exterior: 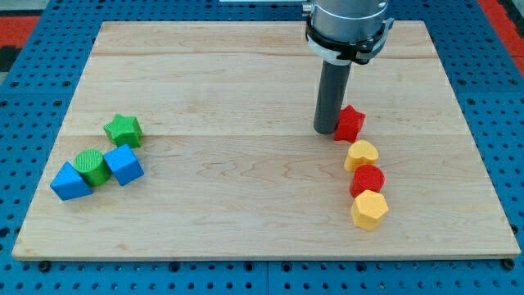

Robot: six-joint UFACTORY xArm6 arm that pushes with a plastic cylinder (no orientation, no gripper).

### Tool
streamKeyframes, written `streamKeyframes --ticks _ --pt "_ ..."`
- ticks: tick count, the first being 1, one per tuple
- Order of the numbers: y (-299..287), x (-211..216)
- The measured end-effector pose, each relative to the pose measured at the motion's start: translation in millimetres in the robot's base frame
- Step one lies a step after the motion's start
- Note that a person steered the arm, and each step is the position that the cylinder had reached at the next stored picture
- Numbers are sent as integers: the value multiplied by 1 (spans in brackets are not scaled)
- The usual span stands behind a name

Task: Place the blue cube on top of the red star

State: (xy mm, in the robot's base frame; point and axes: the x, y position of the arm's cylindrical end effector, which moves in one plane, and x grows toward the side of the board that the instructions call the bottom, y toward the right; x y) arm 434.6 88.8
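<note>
Blue blocks: two, a cube (124, 165) and a wedge-like block (70, 181).
Green blocks: two, a star (123, 129) and a cylinder (91, 165).
Red blocks: two, a star (350, 123) and a cylinder (368, 179).
Yellow blocks: two, a heart (362, 154) and a hexagon (368, 210).

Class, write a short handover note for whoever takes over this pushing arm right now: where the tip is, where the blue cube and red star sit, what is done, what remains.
My tip rests on the board at the view's right, right beside the red star, on its left side.
The blue cube is far off at the view's left, next to the green cylinder, below the green star.
Done: nothing visible; cube and star are far apart.
Left: bring the tip to the cube's left side and push the cube across the board to the red star.
</note>
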Motion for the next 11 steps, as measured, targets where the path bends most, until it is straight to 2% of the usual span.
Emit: streamKeyframes --ticks 1,2,3,4,5,6,8,11 --pt "9 -3" --pt "-21 1" --pt "-104 44" --pt "-135 98" --pt "-221 117" --pt "-255 91" --pt "-277 35" --pt "-276 40"
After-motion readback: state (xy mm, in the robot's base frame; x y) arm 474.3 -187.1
